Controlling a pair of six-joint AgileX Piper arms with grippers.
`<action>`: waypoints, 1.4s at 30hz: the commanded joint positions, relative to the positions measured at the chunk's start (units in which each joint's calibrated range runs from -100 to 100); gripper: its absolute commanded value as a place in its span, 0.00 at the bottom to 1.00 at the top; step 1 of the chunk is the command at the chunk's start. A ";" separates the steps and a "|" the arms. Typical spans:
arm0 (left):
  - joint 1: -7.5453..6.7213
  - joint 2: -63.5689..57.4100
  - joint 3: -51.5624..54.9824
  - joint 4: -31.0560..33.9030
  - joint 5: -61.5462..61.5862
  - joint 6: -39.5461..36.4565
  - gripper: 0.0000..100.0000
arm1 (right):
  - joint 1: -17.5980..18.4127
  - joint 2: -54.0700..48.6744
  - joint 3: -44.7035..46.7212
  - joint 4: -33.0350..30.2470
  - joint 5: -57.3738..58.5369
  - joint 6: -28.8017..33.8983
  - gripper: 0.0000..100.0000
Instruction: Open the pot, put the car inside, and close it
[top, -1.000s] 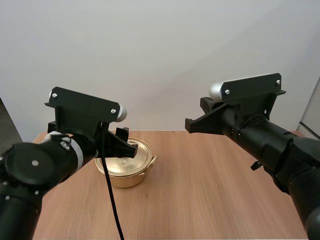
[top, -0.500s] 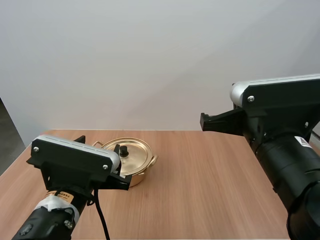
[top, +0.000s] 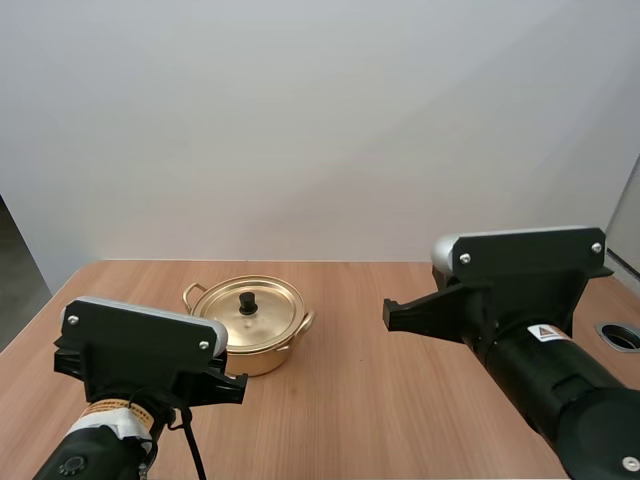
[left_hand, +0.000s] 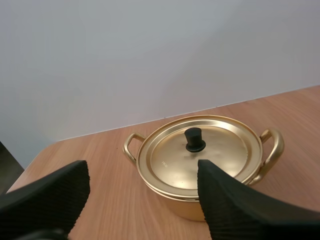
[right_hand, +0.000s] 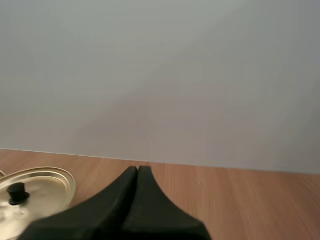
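left end effector (left_hand: 142, 175) is noted spread wide, ribbed faces apart, nothing held. right end effector (right_hand: 137, 172) is pressed together into one dark wedge, also empty.

change over the last second (high view): the left arm, which was reached out over the pot (top: 250, 328) with its tip at the lid (top: 247, 310), has been drawn back and lowered toward its base. the right arm has likewise been pulled back and dropped lower. the pot has not been shifted.

meaning for the task: the lid is seated flat on the pot, knob (left_hand: 195, 140) upright at its centre, so the pot is closed. with both arms withdrawn and nothing gripped, this is judged a retreat after the closing step. whether the car is inside cannot be told, the interior being hidden by the lid.

relative position: the pot stands on the tabletop (top: 400, 400) ahead of the left end effector, off to the right and partly behind the right one of its spread fingers but clear of them, no contact. from the right end effector it lies ahead and off to the left side, well apart.
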 joint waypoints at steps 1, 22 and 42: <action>0.00 0.00 0.00 3.10 0.07 -18.05 1.00 | -0.03 -0.03 4.68 -39.99 -11.64 28.28 0.00; 0.00 0.00 5.03 -4.63 8.13 -23.79 1.00 | 14.96 -6.44 15.31 -60.64 -14.05 48.25 0.00; 0.00 2.71 4.88 -8.00 9.11 -21.83 0.00 | 14.96 -6.44 15.31 -60.62 -15.80 49.77 0.00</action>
